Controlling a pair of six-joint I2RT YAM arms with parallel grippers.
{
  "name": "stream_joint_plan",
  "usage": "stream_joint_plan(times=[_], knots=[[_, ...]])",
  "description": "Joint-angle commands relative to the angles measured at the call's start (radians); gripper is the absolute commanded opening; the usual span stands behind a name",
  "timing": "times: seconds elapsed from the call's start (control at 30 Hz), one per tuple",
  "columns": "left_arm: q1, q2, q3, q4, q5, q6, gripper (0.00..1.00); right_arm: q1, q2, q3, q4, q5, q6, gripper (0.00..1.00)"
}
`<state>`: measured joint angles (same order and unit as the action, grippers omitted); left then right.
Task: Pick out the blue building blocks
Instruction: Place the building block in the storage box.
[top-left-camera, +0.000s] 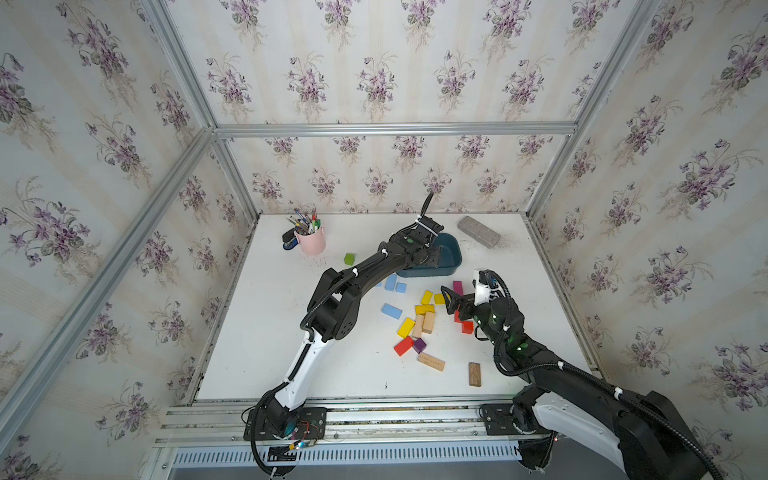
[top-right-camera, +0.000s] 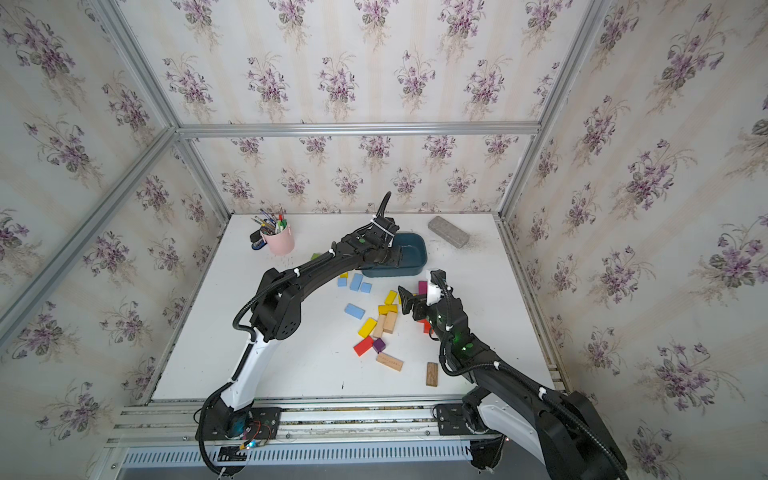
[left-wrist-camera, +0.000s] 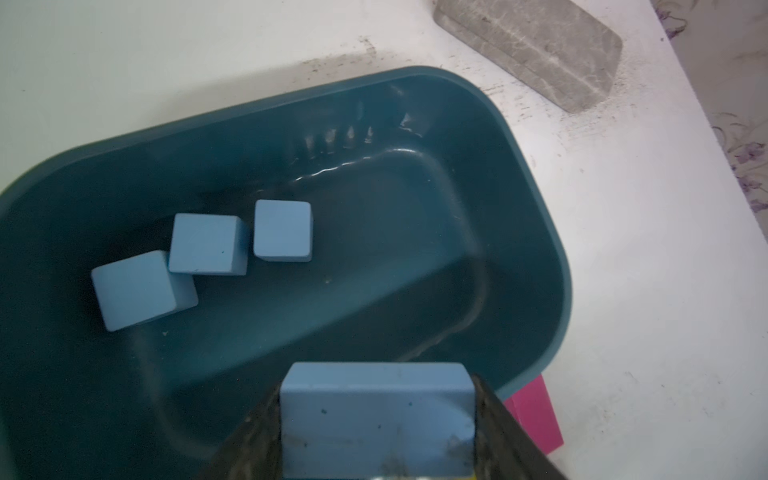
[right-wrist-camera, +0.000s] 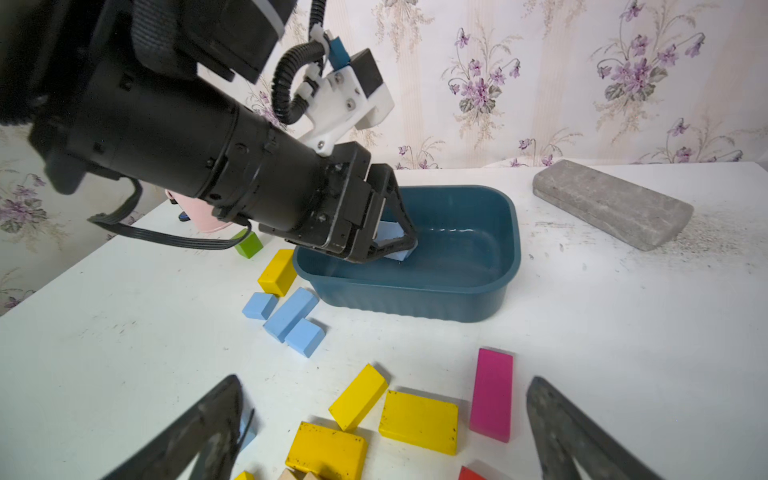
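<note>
Squarely inside the left tool (left-wrist-camera: 376, 386), one blue brick (left-wrist-camera: 376, 428), above tub (left-wrist-camera: 513, 232).

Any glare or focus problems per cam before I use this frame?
Left wrist view: wavy glare on the glossy floor of the dark teal plastic tub; the left gripper, shut on the light-blue oblong block, is soft at the frame edge. Right wrist view: the open right gripper is blurred in the foreground; same tub glare. Both top views: even light, faint shadows, no glare.

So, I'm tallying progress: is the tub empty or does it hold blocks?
Not empty: three blue cubes lie on the tub floor; the left hand holds a fourth blue block over it.
</note>
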<state>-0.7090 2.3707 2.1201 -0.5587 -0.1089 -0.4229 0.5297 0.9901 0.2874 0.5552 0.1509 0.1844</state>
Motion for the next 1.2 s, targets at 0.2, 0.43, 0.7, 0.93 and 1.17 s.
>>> stream_joint_plan(times=[0.2, 0.43, 0.7, 0.93, 1.17], knots=[[0.035, -0.008, -0.082, -0.01, -0.087, -0.051, 0.49, -0.006, 0.02, 0.015, 0.0, 0.026, 0.027, 1.0], [0.052, 0.003, -0.088, -0.01, -0.072, -0.059, 0.61, -0.007, 0.036, 0.021, 0.003, 0.005, 0.026, 1.0], [0.057, -0.009, -0.089, -0.01, -0.05, -0.051, 0.85, -0.007, 0.046, 0.024, 0.003, -0.005, 0.026, 1.0], [0.059, -0.097, -0.105, -0.009, 0.016, -0.038, 0.99, -0.007, 0.054, 0.026, 0.01, -0.03, 0.02, 1.0], [0.053, -0.369, -0.325, 0.023, 0.008, -0.002, 0.99, -0.007, 0.071, 0.02, 0.044, -0.077, 0.021, 1.0]])
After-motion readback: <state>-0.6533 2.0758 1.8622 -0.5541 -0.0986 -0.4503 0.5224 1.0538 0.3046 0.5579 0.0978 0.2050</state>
